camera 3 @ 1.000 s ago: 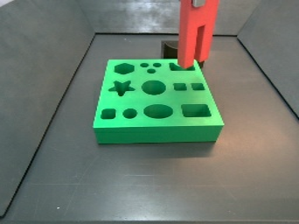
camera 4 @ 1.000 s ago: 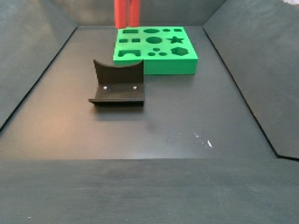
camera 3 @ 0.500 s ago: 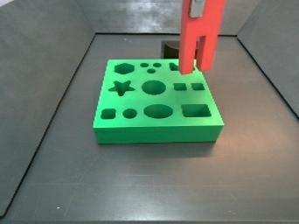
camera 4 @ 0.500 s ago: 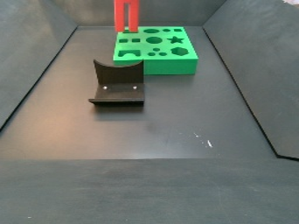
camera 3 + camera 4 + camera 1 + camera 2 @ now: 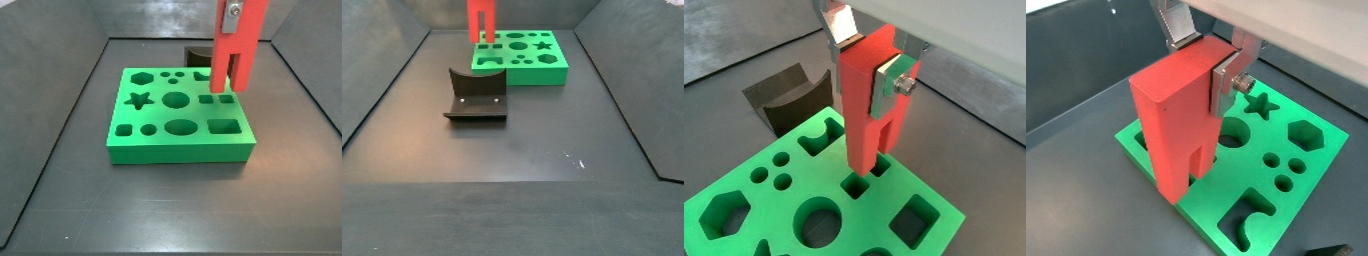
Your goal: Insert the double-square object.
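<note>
The double-square object (image 5: 241,45) is a long red bar. It hangs upright with its two prongs pointing down, over the right side of the green board (image 5: 160,140). My gripper (image 5: 867,60) is shut on its upper part, with silver fingers (image 5: 893,82) on two opposite faces; this also shows in a wrist view (image 5: 1204,58). The prong tips hover just above the pair of small square holes (image 5: 214,99), which also show in a wrist view (image 5: 858,185). In a side view the bar (image 5: 482,20) stands over the board's far left part (image 5: 543,72).
The dark fixture (image 5: 476,97) stands on the floor in front of the board, and also shows in a wrist view (image 5: 784,95). The board has star, hexagon, round and square holes. Grey walls enclose the dark floor (image 5: 516,170).
The gripper has carried the red bar across the board towards the pair of square holes and lowered it a little. The grip is unchanged.
</note>
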Tool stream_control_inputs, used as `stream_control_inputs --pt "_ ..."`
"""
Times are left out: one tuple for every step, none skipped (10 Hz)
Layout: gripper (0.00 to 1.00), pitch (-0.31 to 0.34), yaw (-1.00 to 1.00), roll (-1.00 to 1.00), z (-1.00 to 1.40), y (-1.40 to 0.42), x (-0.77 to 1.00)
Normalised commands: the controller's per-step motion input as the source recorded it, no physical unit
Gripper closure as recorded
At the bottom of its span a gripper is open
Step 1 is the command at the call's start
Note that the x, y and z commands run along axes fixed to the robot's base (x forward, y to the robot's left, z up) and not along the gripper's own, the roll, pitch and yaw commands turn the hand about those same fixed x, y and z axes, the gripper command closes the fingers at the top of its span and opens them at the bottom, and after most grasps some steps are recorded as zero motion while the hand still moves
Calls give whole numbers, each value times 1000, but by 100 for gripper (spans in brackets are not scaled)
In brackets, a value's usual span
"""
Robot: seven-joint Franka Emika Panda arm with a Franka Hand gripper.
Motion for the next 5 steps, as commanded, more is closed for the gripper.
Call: stream_control_inputs --pt "100 50 -240 49 -143 -29 0" --pt "100 74 -211 7 -163 -66 0" --pt "100 64 -143 0 -180 -89 0" --pt "100 46 -94 0 -166 -77 0" --pt "100 63 -40 0 -200 -71 0"
